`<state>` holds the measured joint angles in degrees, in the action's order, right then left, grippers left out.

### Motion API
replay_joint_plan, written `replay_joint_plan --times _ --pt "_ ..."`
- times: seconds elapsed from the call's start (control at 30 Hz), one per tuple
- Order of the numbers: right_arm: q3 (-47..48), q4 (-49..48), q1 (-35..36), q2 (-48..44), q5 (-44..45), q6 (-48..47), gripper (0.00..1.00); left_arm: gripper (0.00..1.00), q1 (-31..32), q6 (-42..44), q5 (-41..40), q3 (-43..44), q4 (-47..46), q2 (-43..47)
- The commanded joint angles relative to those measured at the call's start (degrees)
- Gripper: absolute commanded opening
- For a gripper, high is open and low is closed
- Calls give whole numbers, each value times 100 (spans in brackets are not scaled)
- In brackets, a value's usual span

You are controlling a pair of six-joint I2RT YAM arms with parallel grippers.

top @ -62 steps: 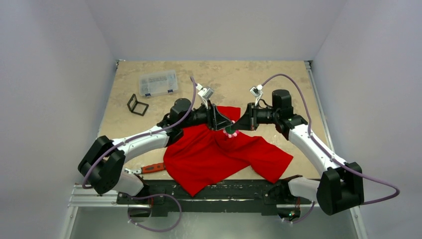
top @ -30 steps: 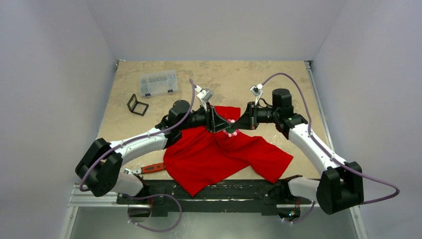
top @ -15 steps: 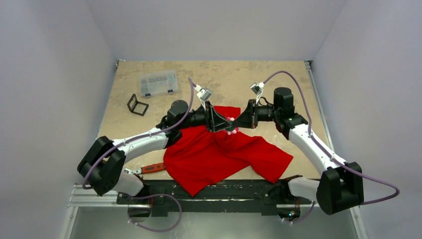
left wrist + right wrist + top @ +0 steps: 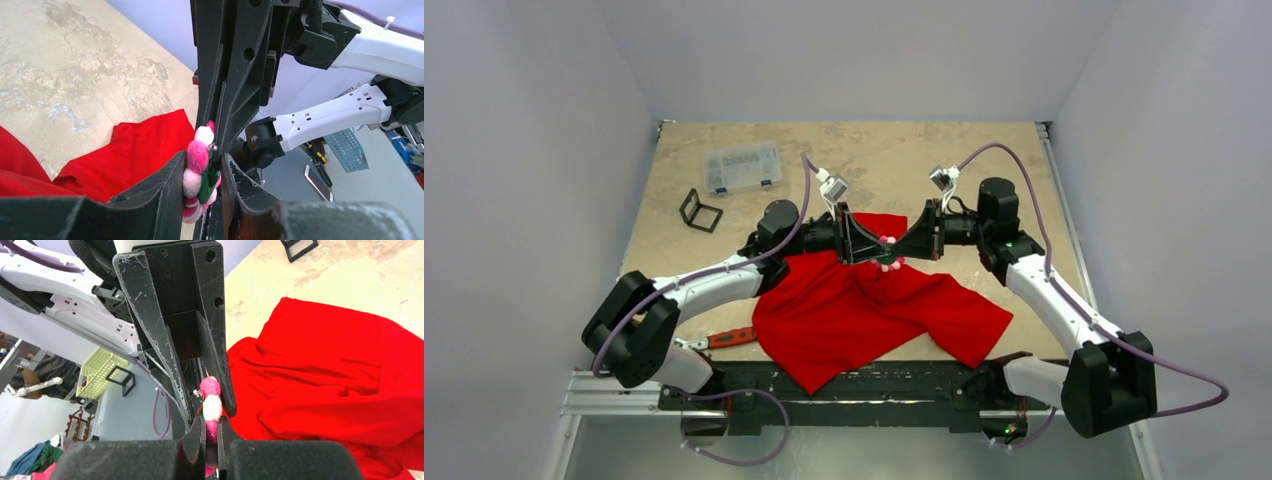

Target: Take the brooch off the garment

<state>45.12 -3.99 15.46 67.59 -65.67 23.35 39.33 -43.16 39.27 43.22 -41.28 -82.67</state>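
Top external: both arms meet over the middle of the table [image 4: 904, 165]. The left gripper [image 4: 874, 248] and right gripper [image 4: 902, 248] are tip to tip with the brooch [image 4: 888, 253] between them. It is raised well above the far part of the garment [image 4: 864, 310], whose cloth lies on the table below. I read this as the step after pulling free. From up here alone I cannot tell whether the brooch has left the cloth.

Left wrist: my left jaws stand on either side of the brooch, with pink petals pressed on one and a green part against the other, so I call it pinched. No red cloth shows at the brooch here, a detail the overhead view is too coarse to give. The garment lies lower, apart from it.

Right wrist: the right jaws are closed to a sliver on the brooch's lower edge, with the left jaws bracketing it from beyond. This is the clearest look at both grips at once.

Next, I judge that one gripper must release and the other carry the brooch away. That should go slowly.
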Motion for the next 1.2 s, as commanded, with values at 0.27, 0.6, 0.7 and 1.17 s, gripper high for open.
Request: replay_joint_plan --times 0.27,0.6,0.7,1.17 --pt "-122 -524 51 -650 -562 -503 0 12 -44 -289 367 111 -488 -314" --pt "110 -213 81 -555 -721 -1069 0 7 -46 -423 562 160 -750 -492" --pt "231 99 111 -518 -748 -1401 0 6 -42 -466 611 193 -821 -553" --pt "756 1131 196 -273 -869 -2308 0 0 -40 -636 759 334 -1085 -828"
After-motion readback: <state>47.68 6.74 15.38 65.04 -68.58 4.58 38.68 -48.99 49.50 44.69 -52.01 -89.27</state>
